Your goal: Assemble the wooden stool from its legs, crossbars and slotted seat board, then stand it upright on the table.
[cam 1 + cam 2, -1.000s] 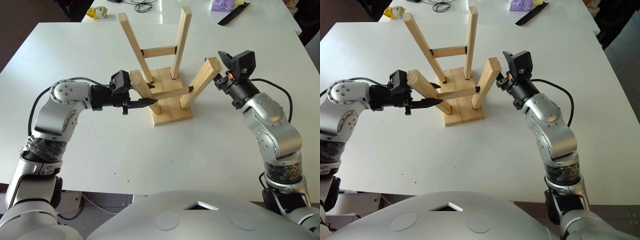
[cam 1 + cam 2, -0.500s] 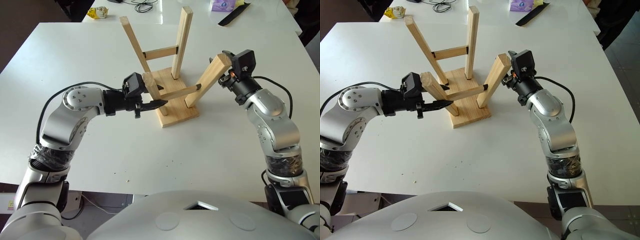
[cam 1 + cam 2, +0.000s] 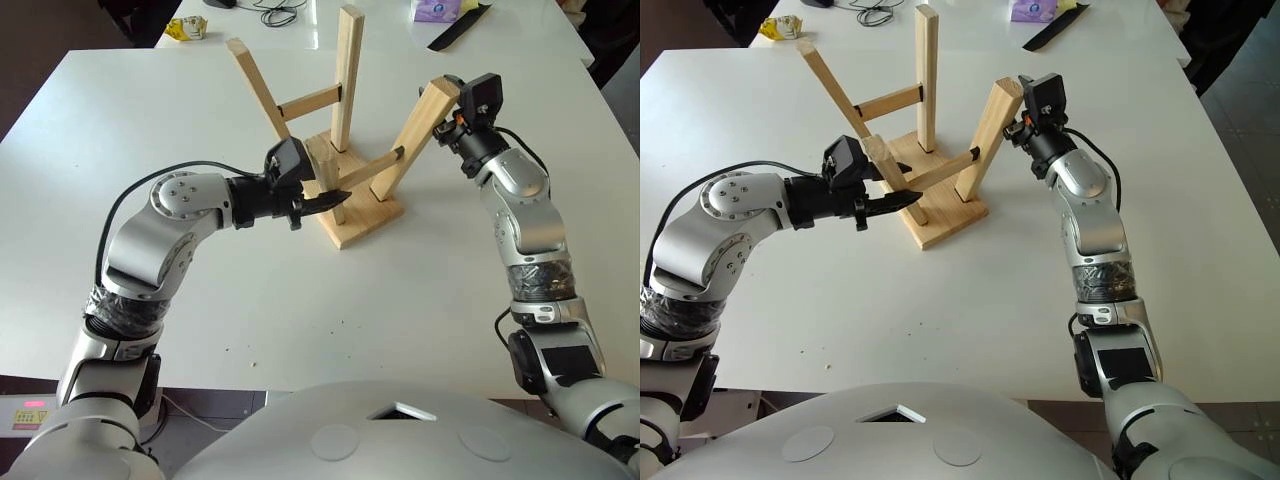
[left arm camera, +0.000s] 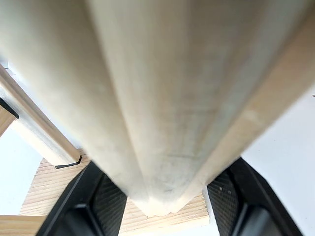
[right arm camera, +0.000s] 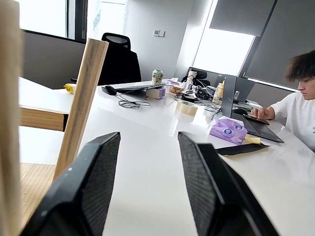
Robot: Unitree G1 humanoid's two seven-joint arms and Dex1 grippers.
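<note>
Your stool (image 3: 345, 150) sits upside down mid-tabletop (image 3: 300, 330), seat board (image 3: 368, 214) flat, legs up. Your left gripper (image 3: 326, 200) is clamped on the near-left leg (image 3: 318, 160) — the right gripper (image 3: 453, 108) is spread apart, empty, just beside the near-right leg (image 3: 415, 138) top.

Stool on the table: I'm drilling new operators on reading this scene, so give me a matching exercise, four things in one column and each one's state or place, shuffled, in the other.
Things
1. seat board
2. left gripper
3. right gripper
4. far crossbar

States and places
A. open, holding nothing
B. lying flat on the table
C. joins the two far legs
D. clamped on a near leg

Pairs: 1-B, 2-D, 3-A, 4-C
</note>
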